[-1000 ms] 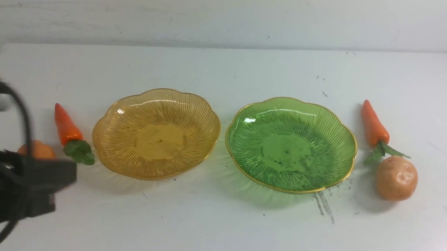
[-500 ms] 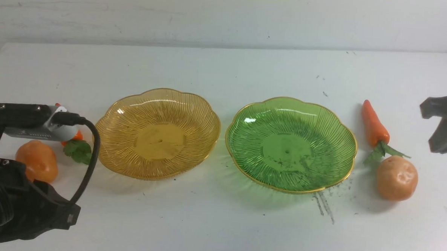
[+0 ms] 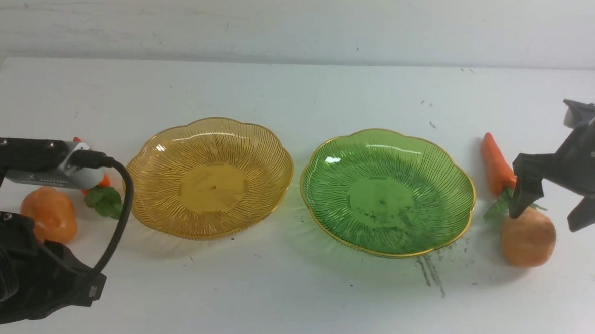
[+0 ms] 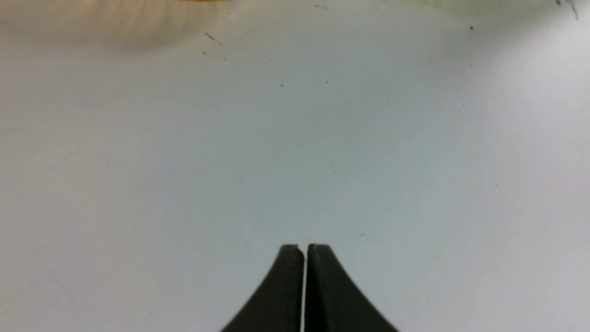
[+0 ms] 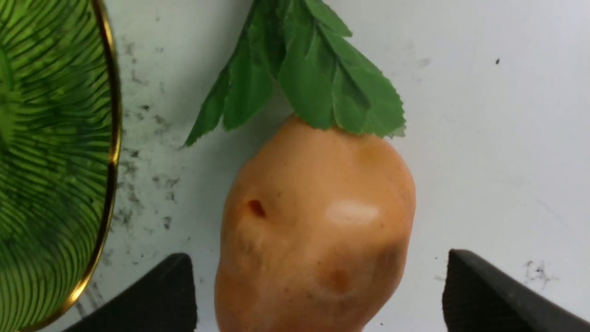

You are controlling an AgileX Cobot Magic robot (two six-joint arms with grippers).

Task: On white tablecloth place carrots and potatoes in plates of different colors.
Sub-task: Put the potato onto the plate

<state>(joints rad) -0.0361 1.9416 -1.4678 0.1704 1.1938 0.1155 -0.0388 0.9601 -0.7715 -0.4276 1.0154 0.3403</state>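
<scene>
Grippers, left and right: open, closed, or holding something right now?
Left gripper: closed, holding nothing.
Right gripper: open, straddling the right potato, not gripping it.

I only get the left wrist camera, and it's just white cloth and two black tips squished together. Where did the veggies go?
Observer: A potato lies on the white tablecloth beside the amber plate, on the robot's left.
Operator: Is there food in the plates?
Observer: No, the amber plate and the green plate both hold nothing.
Operator: What's the other arm doing?
Observer: The right end effector is open around a second potato, not touching it.
</scene>
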